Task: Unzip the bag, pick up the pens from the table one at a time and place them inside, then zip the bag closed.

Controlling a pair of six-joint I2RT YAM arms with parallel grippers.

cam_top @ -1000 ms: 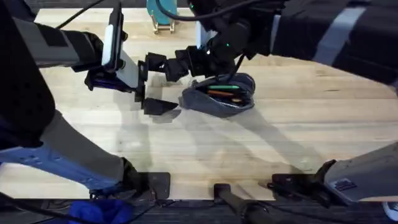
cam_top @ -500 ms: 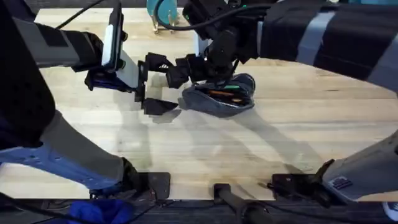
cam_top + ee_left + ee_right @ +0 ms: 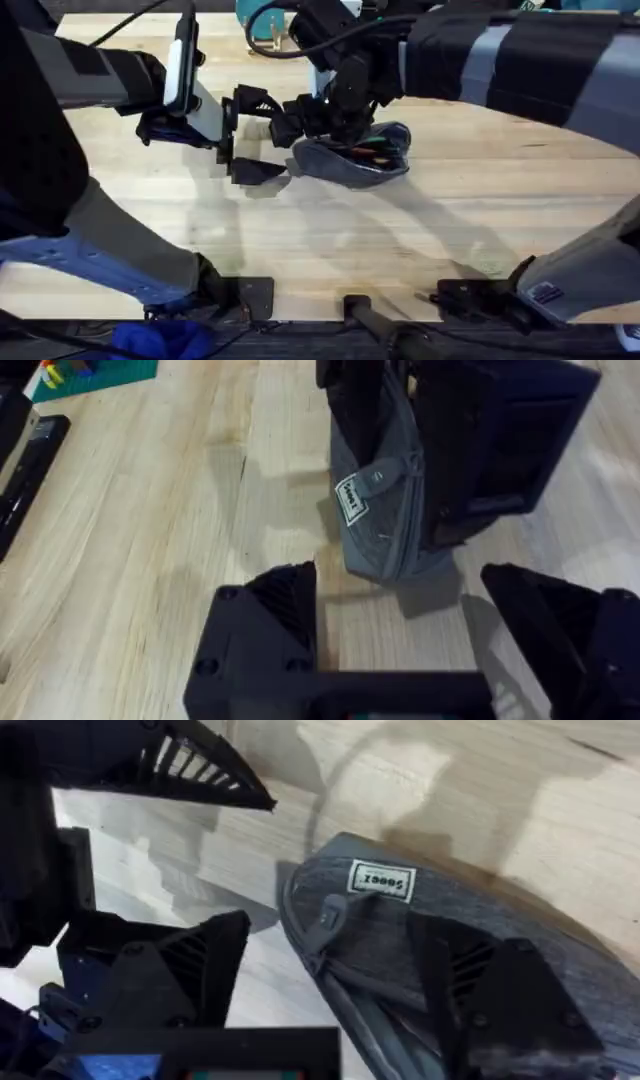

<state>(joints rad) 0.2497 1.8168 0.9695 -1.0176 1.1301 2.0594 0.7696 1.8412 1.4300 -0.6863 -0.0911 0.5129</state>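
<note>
- Between your right fingers (image 3: pixel 455 990) lay the near end of the bag (image 3: pixel 480 930); the jaws stood spread, one finger over the grey fabric and the other out on the wood, with the zipper pull (image 3: pixel 328 918) in the gap, not yet pinched.
- Over the last second you had brought the right gripper (image 3: pixel 305 118) lower and closer onto that end of the bag, which itself had not shifted.
- Judging by that, you were lining up on the pull tab to start the closing zip; the mouth was still open, with the pens (image 3: pixel 372 152) lying inside as orange and green streaks.
- Just beyond your left fingers (image 3: pixel 270 610) sat the same end of the bag, its white label (image 3: pixel 350 498) facing them; the left gripper (image 3: pixel 245 150) was splayed open, holding nothing, and had not moved.
- Crowding was your main obstacle: both grippers sat at one end of the bag, so the right arm masked part of the bag from the left wrist camera.
- Farther out past the left fingers, a black stapler (image 3: pixel 28 460) and a teal object (image 3: pixel 95 372) rested on the table (image 3: pixel 480 220), well apart from the bag.
</note>
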